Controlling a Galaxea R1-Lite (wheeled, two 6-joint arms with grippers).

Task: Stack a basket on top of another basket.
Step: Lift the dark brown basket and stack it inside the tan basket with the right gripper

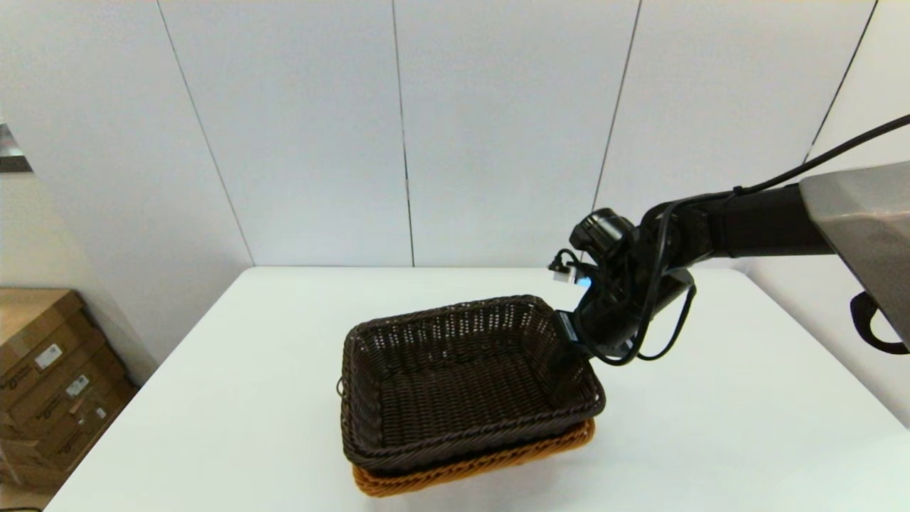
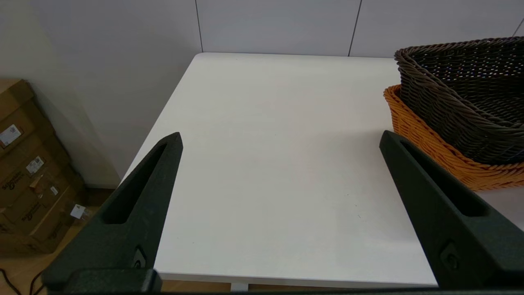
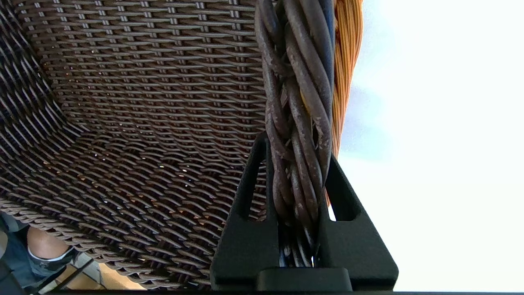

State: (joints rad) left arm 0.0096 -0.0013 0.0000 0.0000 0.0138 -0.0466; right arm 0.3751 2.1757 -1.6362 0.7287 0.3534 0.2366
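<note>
Atop orange-tan basket (image 1: pixel 473 466), dark openwork basket (image 1: pixel 455 377)

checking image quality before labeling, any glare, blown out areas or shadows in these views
Right wrist view: the table beside the dark basket is blown out to near white; the right pincer clamps the braided rim. Head view: even light, with a soft shadow right of the orange basket. Left wrist view: no glare; the left pincer is open.

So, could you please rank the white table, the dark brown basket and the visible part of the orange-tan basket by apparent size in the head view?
1. White table, largest.
2. Dark brown basket.
3. Orange-tan basket: only a rim strip shows beneath the dark one, so its true size is unsure.
</note>
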